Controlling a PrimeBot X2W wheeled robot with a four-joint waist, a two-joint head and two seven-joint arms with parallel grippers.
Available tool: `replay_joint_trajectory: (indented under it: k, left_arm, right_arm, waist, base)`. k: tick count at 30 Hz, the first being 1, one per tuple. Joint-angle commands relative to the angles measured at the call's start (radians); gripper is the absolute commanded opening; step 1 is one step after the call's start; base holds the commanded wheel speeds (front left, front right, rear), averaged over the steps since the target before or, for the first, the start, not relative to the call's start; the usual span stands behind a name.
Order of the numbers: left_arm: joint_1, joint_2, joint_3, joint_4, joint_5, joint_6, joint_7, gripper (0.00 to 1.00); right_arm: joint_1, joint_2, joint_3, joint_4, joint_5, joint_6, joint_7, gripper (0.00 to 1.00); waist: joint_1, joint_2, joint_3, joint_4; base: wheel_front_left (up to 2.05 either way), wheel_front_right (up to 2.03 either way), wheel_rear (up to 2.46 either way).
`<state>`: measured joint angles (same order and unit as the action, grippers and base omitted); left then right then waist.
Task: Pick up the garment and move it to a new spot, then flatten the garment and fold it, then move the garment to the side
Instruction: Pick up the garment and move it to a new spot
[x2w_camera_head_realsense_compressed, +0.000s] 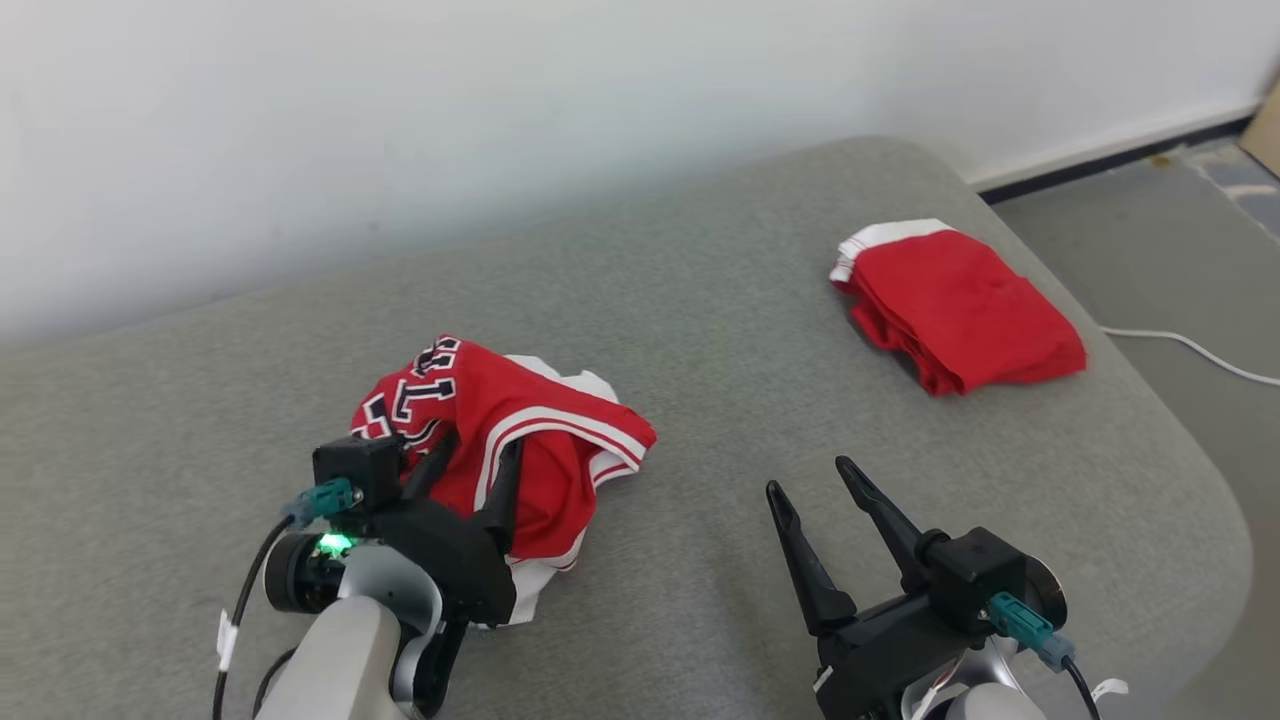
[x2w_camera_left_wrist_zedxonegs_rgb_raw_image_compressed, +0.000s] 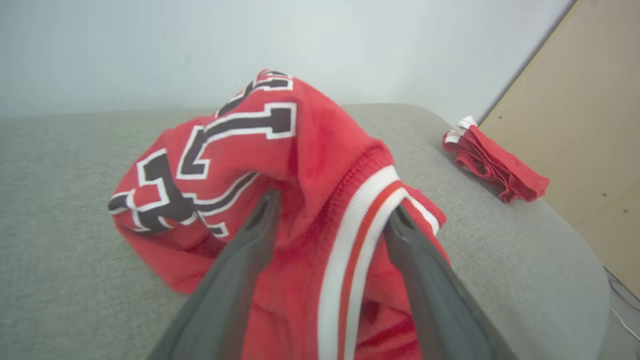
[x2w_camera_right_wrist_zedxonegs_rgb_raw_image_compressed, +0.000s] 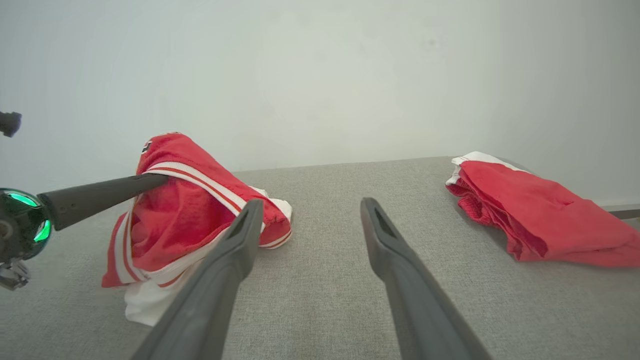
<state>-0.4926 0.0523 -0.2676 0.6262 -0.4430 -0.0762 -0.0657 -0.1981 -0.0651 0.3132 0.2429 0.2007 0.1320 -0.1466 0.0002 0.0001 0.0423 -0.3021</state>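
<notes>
Grey fabric cushion (x2w_camera_head_realsense_compressed: 700, 300) runs from the robot to a pale wall (x2w_camera_head_realsense_compressed: 500, 120). Nearest, the right gripper (x2w_camera_head_realsense_compressed: 810, 478) hangs over the cushion, its fingers spread with nothing between them. To its left, the left gripper (x2w_camera_head_realsense_compressed: 480, 445) is down in a crumpled red jersey (x2w_camera_head_realsense_compressed: 560, 420) with white-and-red trim and black numerals. Its fingers stand wide apart, with cloth bunched between and over them but not pinched. Farther off, near the cushion's right edge, lies a folded red garment (x2w_camera_head_realsense_compressed: 965, 310). Beyond it a white cable (x2w_camera_head_realsense_compressed: 1190, 345) crosses the floor.
</notes>
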Motion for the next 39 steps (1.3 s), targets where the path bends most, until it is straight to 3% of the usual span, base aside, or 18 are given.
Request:
replay_joint_trajectory:
  k: [1,7,16,29,39]
  left_arm:
    - [0.025,0.000,0.000,-0.007,-0.018,0.003,-0.019,1.00]
    - [0.099,0.001,0.009,-0.080,-0.049,0.006,-0.113,1.00]
    - [0.291,0.058,0.088,-0.257,-0.027,0.064,-0.192,1.00]
    - [0.517,0.101,0.198,-0.470,0.061,0.132,-0.199,1.00]
    - [0.635,0.122,0.259,-0.538,0.123,0.160,-0.199,1.00]
  right_arm:
    - [0.016,0.002,-0.003,-0.001,-0.004,-0.003,-0.001,1.00]
    - [0.043,0.002,-0.025,-0.001,-0.009,-0.003,0.003,1.00]
    - [0.096,0.005,-0.075,-0.007,-0.016,-0.003,-0.002,1.00]
    - [0.171,-0.006,-0.233,-0.002,-0.058,-0.003,-0.036,1.00]
    - [0.182,-0.004,-0.265,0.005,-0.071,-0.003,-0.035,1.00]
  waist:
    - [-0.0002,-0.0001,-0.036,0.052]
    - [-0.0002,-0.0001,-0.077,0.131]
    - [-0.0002,-0.0001,-0.123,0.210]
    - [-0.0002,-0.0001,-0.139,0.260]
    - [-0.0002,-0.0001,-0.138,0.259]
  base:
    - [0.00,0.00,0.00]
    - [0.00,0.00,0.00]
    - [0.00,0.00,0.00]
    - [0.00,0.00,0.00]
    - [0.00,0.00,0.00]
